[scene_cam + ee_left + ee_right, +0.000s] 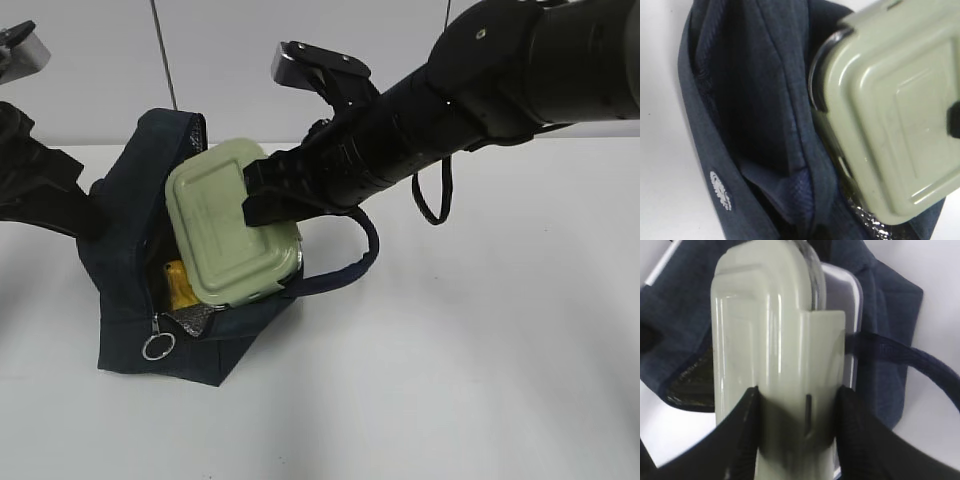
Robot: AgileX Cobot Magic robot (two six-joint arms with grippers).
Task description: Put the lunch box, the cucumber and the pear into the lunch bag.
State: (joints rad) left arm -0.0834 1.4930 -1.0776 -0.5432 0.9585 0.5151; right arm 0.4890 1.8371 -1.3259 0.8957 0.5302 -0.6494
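The navy lunch bag [130,300] stands open at the left of the white table. The lunch box [215,225], sage-green lid up, leans tilted in the bag's mouth, about half inside. My right gripper [252,192] is shut on its near end; the fingers [747,410] press both sides of the lunch box [765,340]. The yellow-orange pear [178,285] shows inside the bag under the box. My left gripper [95,222] meets the bag's left wall and holds it up; its fingers do not show in the left wrist view, where the bag's fabric [755,75] and the box [890,110] fill the frame. The cucumber is hidden.
The zipper's silver ring [158,347] hangs at the bag's front corner. A rope-like handle [365,255] loops out to the right of the bag. A black cable loop [432,195] dangles from the right arm. Bare white table [480,350] stretches right and in front.
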